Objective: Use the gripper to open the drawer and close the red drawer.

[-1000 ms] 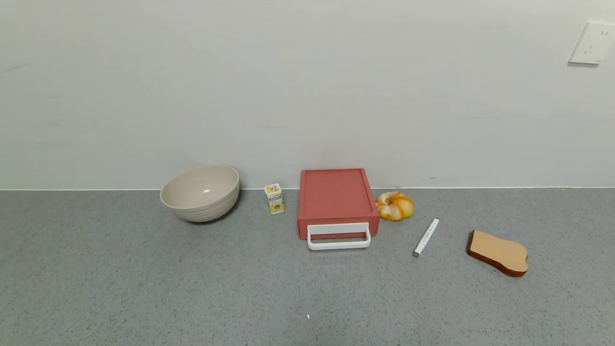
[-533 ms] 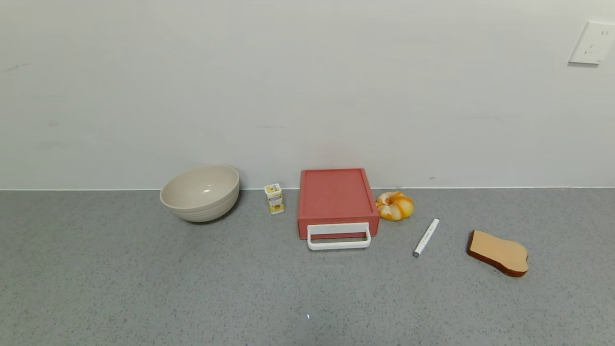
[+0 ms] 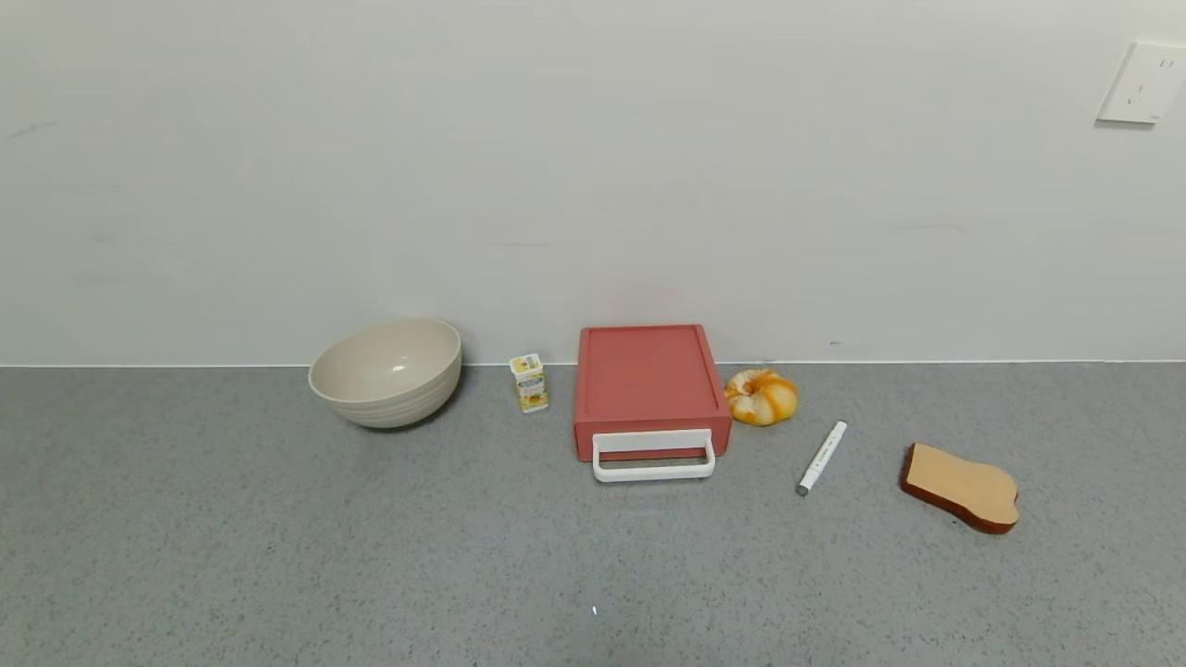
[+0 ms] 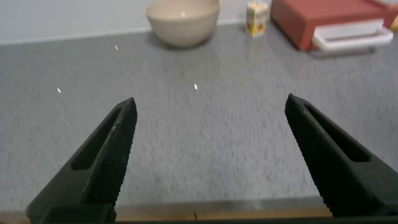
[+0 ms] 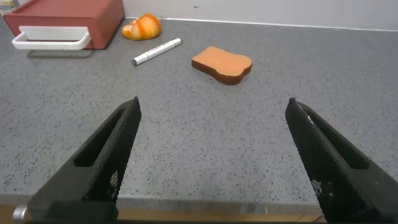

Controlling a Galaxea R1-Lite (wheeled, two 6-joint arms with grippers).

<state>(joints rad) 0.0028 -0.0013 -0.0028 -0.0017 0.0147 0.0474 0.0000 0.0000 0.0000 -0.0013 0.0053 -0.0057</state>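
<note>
the red drawer [image 3: 649,387] sat on the grey counter [image 3: 278,556] with its back close to the white wall [image 3: 556,167], and it was shut, its white loop handle [image 3: 653,456] sticking out from the front and reaching toward the robot. to the drawer's left stood a small yellow carton [image 3: 529,382], and farther left a beige bowl [image 3: 386,371] rested upright near the wall. just beside the drawer's right side lay an orange-and-white bun [image 3: 761,396]; a white marker [image 3: 822,458] lay slanted to the right of that, apart from the bun, and a brown slice of toast [image 3: 961,486] lay farther right again. a white wall socket [image 3: 1142,82] showed high on the wall at the right.

neither arm appeared in the head view. in the left wrist view the left gripper [image 4: 211,155] hung low over bare counter near the front edge, its two black fingers [image 4: 106,155] spread wide apart with nothing between them; the bowl, carton and drawer lay well beyond it. in the right wrist view the right gripper [image 5: 214,155] was likewise near the front edge, its fingers [image 5: 112,152] spread wide and holding nothing, with the drawer, bun, marker and toast well ahead of it.
</note>
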